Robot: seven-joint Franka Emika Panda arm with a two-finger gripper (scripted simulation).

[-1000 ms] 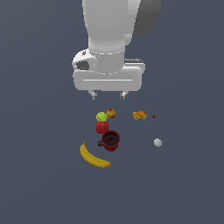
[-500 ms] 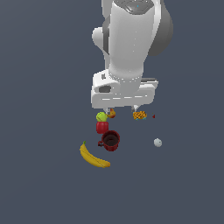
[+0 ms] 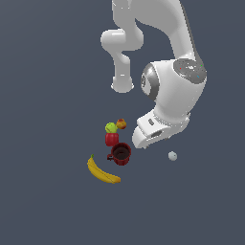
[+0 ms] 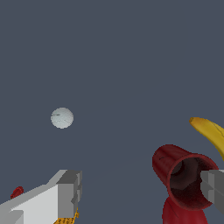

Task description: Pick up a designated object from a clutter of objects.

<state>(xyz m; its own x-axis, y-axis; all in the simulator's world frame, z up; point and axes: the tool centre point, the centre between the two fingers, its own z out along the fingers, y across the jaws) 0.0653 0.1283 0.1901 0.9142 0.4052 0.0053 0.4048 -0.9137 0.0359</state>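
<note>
My gripper (image 4: 140, 192) stands wide open: in the wrist view one finger (image 4: 70, 188) shows on one side and the other at the far edge, with nothing between them but bare floor and parts of the dark red mug (image 4: 186, 181) and the red can. The pale ball (image 4: 61, 118) I am after lies alone, ahead of my fingertips and outside the span of the jaws, beyond that first finger. In the exterior view the ball (image 3: 172, 155) sits just beside my hand, on the side away from the mug (image 3: 120, 154), the red can (image 3: 111, 139), the green apple (image 3: 110, 128), the orange-red fruit (image 3: 121, 124) and the banana (image 3: 102, 171).

To do this step well, I judge that I should first slide sideways, away from the mug, until the ball is centred between the fingers, and only then descend. A smooth ball will roll if one finger touches first, so I want both pads level with its middle before closing. An orange patterned piece (image 4: 65, 217) lies close under that finger; I should keep clear of it.
</note>
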